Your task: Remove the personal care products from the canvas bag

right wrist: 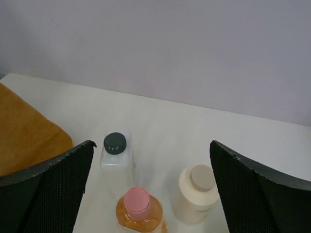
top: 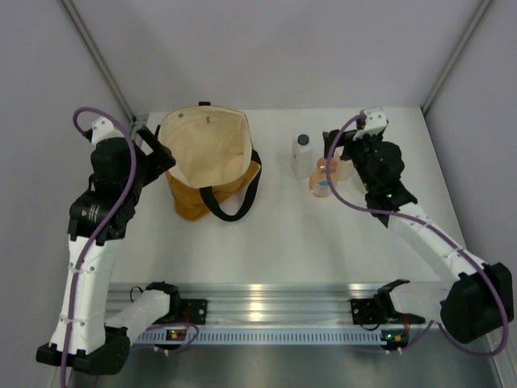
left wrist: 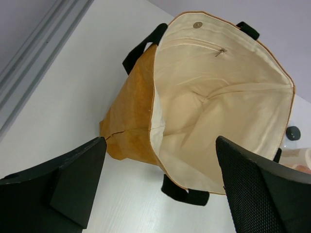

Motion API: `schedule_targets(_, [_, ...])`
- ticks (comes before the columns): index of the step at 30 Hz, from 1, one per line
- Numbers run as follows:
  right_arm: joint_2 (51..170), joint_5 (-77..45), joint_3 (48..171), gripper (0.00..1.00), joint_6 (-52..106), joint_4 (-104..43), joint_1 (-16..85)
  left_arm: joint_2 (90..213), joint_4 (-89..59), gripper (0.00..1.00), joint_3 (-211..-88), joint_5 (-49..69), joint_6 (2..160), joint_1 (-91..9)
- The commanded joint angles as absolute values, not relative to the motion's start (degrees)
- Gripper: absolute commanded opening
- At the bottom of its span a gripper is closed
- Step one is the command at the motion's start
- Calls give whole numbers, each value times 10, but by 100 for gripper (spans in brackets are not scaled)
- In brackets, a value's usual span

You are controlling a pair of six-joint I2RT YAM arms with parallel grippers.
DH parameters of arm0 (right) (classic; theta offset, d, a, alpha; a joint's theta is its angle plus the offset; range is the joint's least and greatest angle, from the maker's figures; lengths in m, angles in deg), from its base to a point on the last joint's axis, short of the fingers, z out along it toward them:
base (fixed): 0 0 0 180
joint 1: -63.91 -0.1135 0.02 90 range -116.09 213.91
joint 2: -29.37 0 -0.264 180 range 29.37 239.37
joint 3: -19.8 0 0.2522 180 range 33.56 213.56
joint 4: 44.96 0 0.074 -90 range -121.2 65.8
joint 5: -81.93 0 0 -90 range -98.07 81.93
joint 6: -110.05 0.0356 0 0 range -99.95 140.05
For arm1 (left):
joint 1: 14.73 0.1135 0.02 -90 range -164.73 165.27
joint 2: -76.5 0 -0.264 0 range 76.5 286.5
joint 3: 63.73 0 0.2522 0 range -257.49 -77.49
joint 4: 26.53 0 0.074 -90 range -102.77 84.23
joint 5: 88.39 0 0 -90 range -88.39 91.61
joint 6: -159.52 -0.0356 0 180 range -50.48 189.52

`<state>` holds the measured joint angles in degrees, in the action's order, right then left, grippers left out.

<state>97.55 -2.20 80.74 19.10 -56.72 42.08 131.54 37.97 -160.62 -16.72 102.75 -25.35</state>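
The right tool [right wrist: 151, 145] is held wide, with nothing between its fingers, directly above a cluster of bottles standing upright on the table [top: 283, 242], to the right of the canvas bag [top: 187, 204]. The left tool [left wrist: 160, 141] is likewise spread wide and empty, poised at the bag's left rim and facing into its mouth. The step in hand is judged to be the withdrawal of the empty right tool from the group. The task is judged nearly done, or done. For the next move, the right tool would need to be kept high so that no bottle is knocked, and the bag's interior checked for anything left. Four personal care products are counted outside the bag: one white bottle with a dark cap [right wrist: 115, 158], one orange-pink bottle with a pink cap [right wrist: 138, 213], one beige bottle [right wrist: 197, 194] and one yellow-green bottle mostly hidden by the right tool. They are set close together and apart from the bag. One bag is counted, its mouth gaping upward and two black strap handles [top: 234, 212] showing. Its cream lining looks bare, though the deepest fold cannot be read. No fifth bottle is seen in any view.
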Motion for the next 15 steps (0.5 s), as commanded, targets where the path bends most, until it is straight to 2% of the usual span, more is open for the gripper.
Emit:
schedule_targets(1, [908,31,911,100,196,-336,431,1321,367,98,-1619,-216,994,-255])
schedule_targets(6, [834,84,962,99,218,-138,441,1331,375,98,-1616,-257,973,-260])
schedule_targets(15, [721,112,988,100,237,79,535,1307,413,98,-1563,-306,935,-269])
